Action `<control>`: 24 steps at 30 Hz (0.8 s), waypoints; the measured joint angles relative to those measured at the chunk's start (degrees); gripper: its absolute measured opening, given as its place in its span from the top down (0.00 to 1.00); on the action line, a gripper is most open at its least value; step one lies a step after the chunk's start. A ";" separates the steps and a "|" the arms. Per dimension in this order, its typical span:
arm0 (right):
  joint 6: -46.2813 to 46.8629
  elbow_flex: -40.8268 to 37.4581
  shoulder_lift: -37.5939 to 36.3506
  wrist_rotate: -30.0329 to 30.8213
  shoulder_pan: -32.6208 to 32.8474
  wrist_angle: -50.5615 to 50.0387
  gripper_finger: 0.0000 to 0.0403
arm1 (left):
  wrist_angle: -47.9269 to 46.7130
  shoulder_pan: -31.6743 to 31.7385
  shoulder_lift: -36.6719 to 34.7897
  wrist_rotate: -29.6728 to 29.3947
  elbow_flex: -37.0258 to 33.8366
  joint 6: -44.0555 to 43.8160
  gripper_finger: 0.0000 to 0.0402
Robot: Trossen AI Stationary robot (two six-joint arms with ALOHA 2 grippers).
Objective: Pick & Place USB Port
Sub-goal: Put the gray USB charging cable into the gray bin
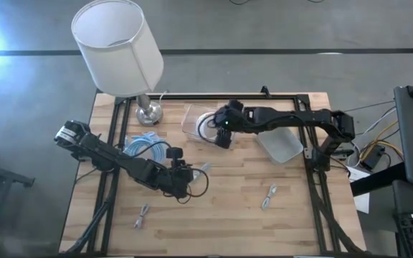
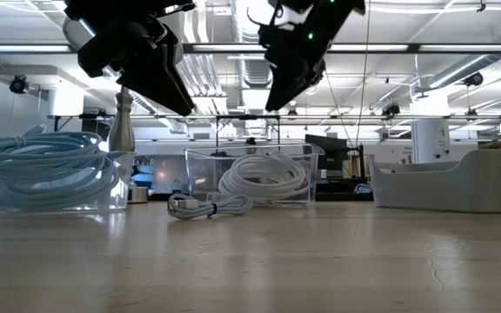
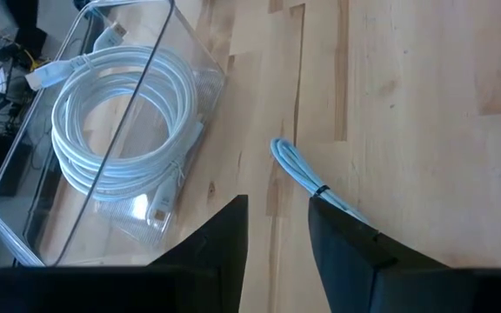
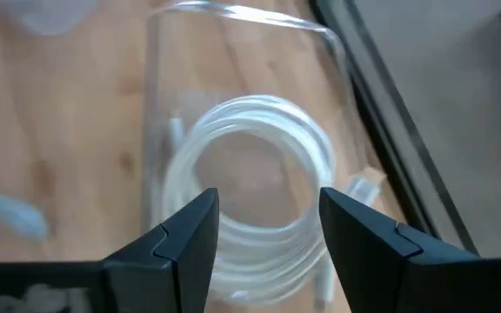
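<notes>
A small light-blue bundled USB cable [image 3: 305,177] lies flat on the wooden table [image 1: 235,215], just ahead of my left gripper [image 3: 277,236], which is open and hovers above the table without touching it. The same bundle [image 2: 205,206] shows in the low view, under the left gripper [image 2: 170,97]. My right gripper [image 4: 268,233] is open and hangs above a clear bin [image 1: 194,122] that holds a coiled white cable [image 4: 250,169]. In the low view the right gripper [image 2: 278,97] is well above the bin [image 2: 252,178].
A second clear bin with a blue cable coil [image 1: 146,150] sits toward the table's left. A white tray [image 1: 281,144] lies at the right. Two more small bundled cables [image 1: 142,215] [image 1: 269,196] lie near the near edge. A lamp [image 1: 119,44] stands at the far left corner.
</notes>
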 joint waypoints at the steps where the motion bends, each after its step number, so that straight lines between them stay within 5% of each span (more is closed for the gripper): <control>1: 0.01 0.76 0.00 0.00 0.96 -1.46 0.51 | 0.00 0.00 0.00 0.00 0.00 -0.02 0.69; 19: 22.66 3.23 -0.02 -0.29 16.89 -32.31 0.51 | -0.07 0.00 0.00 0.00 0.00 -0.09 0.69; 24: 23.18 1.40 -0.02 -6.51 21.39 -34.36 0.51 | -0.07 0.00 0.00 0.02 0.00 -0.09 0.69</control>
